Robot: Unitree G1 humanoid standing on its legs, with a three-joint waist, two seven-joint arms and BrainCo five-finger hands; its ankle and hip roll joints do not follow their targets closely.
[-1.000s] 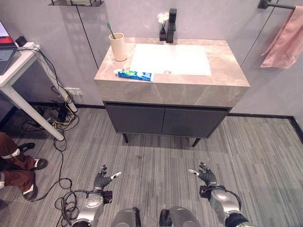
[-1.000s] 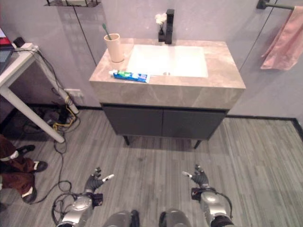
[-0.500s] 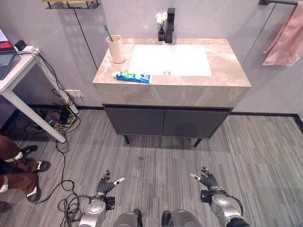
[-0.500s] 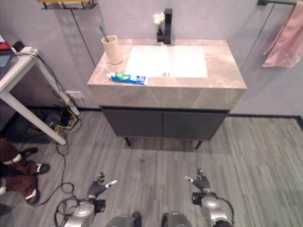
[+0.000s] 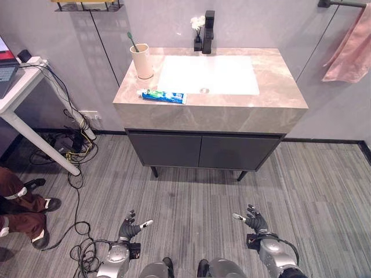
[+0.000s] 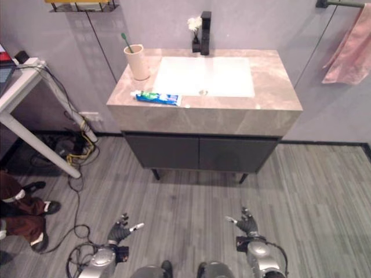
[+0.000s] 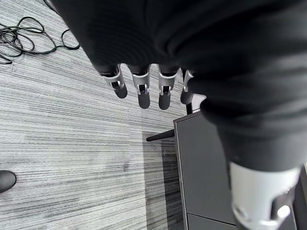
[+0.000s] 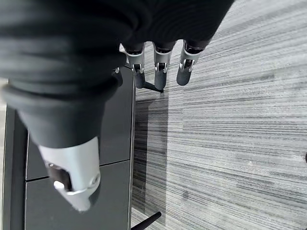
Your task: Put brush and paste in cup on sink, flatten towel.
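Hanging low over the grey wood-grain floor (image 5: 191,197), the left hand (image 5: 128,225) and the right hand (image 5: 253,219) both have their fingers straight and relaxed, holding nothing, well apart from the sink cabinet ahead. Up on the marble-patterned table (image 5: 278,87) that carries the white rectangular basin (image 5: 208,73), the toothbrush (image 5: 132,40) already stands with its green head up in the tall beige cup (image 5: 142,61) near the back left corner, while the toothpaste tube (image 5: 164,95), flat, blue and green with a white cap, lies on its side near the front edge, just beside the basin and clear of the cup. The pink towel (image 5: 351,47) hangs bunched and slanted from a dark wall bar (image 5: 336,4) at the far right, its cloth gathered in soft folds, so the flattening looks undone. A black faucet (image 5: 208,30) and a small vase of white flowers (image 5: 199,29) stand at the back of the basin. The smooth, slippery tube is likely to skid off the front edge if a hand nudges it instead of pinching it; the light, narrow cup may tip when the tube is dropped in beside the brush. A white desk (image 5: 17,92) and a seated person's legs (image 5: 17,202) are at the left, with tangled cables (image 5: 72,145) that could snag a step.
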